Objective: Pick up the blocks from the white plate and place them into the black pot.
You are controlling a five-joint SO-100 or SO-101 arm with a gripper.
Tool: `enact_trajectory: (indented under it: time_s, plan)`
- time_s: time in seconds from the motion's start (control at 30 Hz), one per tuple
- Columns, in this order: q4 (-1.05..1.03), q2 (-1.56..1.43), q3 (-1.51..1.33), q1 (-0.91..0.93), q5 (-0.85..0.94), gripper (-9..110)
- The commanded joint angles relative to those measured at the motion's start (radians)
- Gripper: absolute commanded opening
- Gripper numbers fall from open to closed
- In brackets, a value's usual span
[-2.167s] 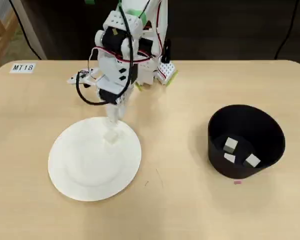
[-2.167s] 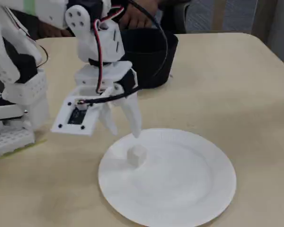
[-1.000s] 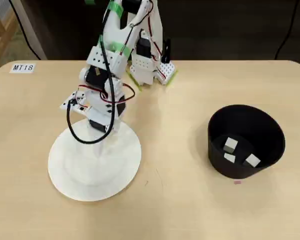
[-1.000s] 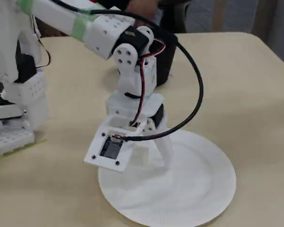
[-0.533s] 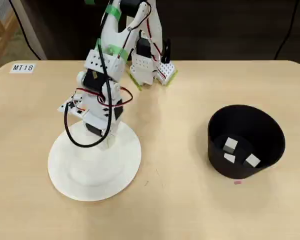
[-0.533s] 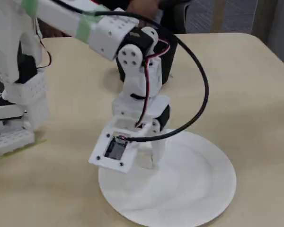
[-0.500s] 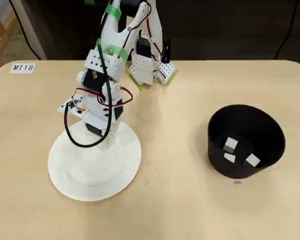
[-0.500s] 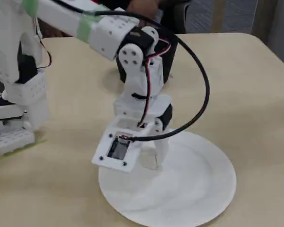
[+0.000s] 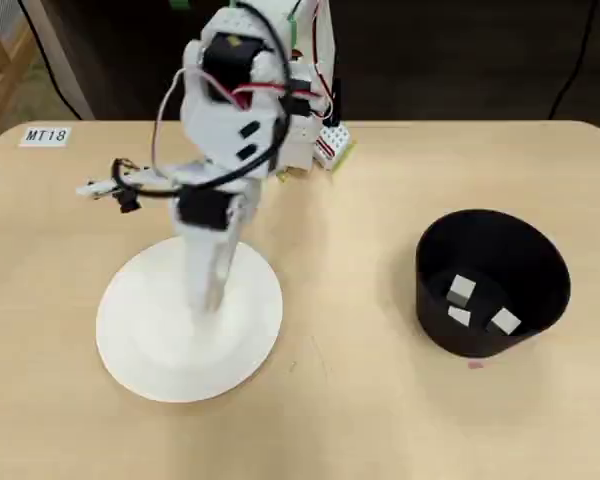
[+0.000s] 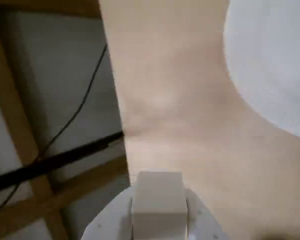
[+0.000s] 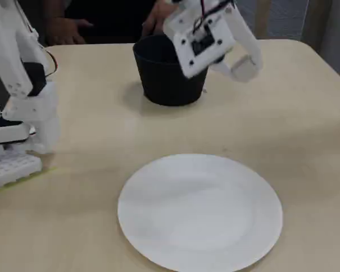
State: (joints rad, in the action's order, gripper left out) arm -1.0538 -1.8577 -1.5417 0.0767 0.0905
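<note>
The white plate [image 9: 150, 350] lies on the left of the table in the overhead view and bears no blocks in the fixed view [image 11: 198, 215]. My gripper [image 9: 207, 303] hangs above it, raised well off the table [image 11: 245, 67]. In the wrist view the gripper [image 10: 158, 222] is shut on one pale cube [image 10: 157, 197], with the plate's edge [image 10: 275, 60] at the upper right. The black pot [image 9: 438, 315] stands on the right and holds three blocks [image 9: 461, 289], [image 9: 460, 316], [image 9: 504, 321]. In the fixed view the pot [image 11: 164, 85] is behind the arm.
The arm's base [image 9: 305, 140] stands at the table's back edge, with a label "MT18" [image 9: 46, 135] at the back left. A person's hands [image 11: 68, 24] rest beyond the far side. The wrist view shows the table edge, a wooden frame and a black cable [image 10: 65, 127] below.
</note>
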Motion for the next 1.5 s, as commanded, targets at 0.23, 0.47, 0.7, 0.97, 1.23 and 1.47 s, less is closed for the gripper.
enact_trajectory:
  time_s: [0.23, 0.47, 0.7, 0.97, 1.23, 1.47]
  plan:
    - [0.058, -0.121, -0.003, -0.583, 0.052, -2]
    - [0.288, -0.147, -0.255, -0.709, 0.049, -2]
    - [0.491, -0.143, -0.488, -0.707, 0.046, -2]
    - [0.466, -0.149, -0.529, -0.707, 0.107, 33]
    - [0.448, -0.204, -0.529, -0.707, 0.104, 29]
    - [0.430, -0.319, -0.520, -0.538, 0.035, -2]
